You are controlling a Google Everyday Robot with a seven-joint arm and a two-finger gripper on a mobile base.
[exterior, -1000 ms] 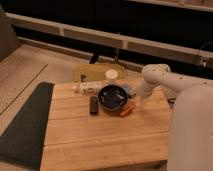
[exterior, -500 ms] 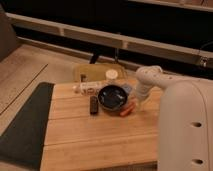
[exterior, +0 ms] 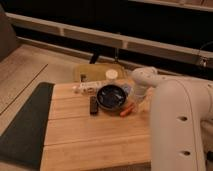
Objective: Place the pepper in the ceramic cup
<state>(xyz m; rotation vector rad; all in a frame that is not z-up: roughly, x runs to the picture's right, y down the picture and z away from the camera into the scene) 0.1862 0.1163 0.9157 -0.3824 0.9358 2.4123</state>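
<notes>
We begin with the robot's white arm (exterior: 177, 125), which fills the lower right of the frame and bends up and leftward to a rounded wrist over the right part of the table. The wooden slatted table (exterior: 95, 140) takes up the middle and lower centre, and a dark mat (exterior: 25, 125) lies along its left side. Behind the table's far edge, in the upper centre, we see a yellowish flat surface (exterior: 95, 71).

On the table's far half sits a wide dark bowl (exterior: 111, 96). The gripper (exterior: 134, 98) hangs from the wrist just right of that bowl, low over the wood; we take its jaws to stand apart, with nothing held between them.

Left of the bowl lies a whitish bottle-like object (exterior: 85, 88) on its side. The ceramic cup (exterior: 112, 75) is pale cream and round, standing upright at the table's far edge, just beyond the bowl. A black bar (exterior: 93, 105) lies by the bowl's lower left.

The pepper (exterior: 126, 110) is the smallest thing: slim, orange-red, lying flat on the wood just beside the bowl's lower right rim and just below the gripper. Its long axis runs diagonally, from lower left to upper right in the frame. We cannot tell which end is the stem. The bowl lies between it and the cup
</notes>
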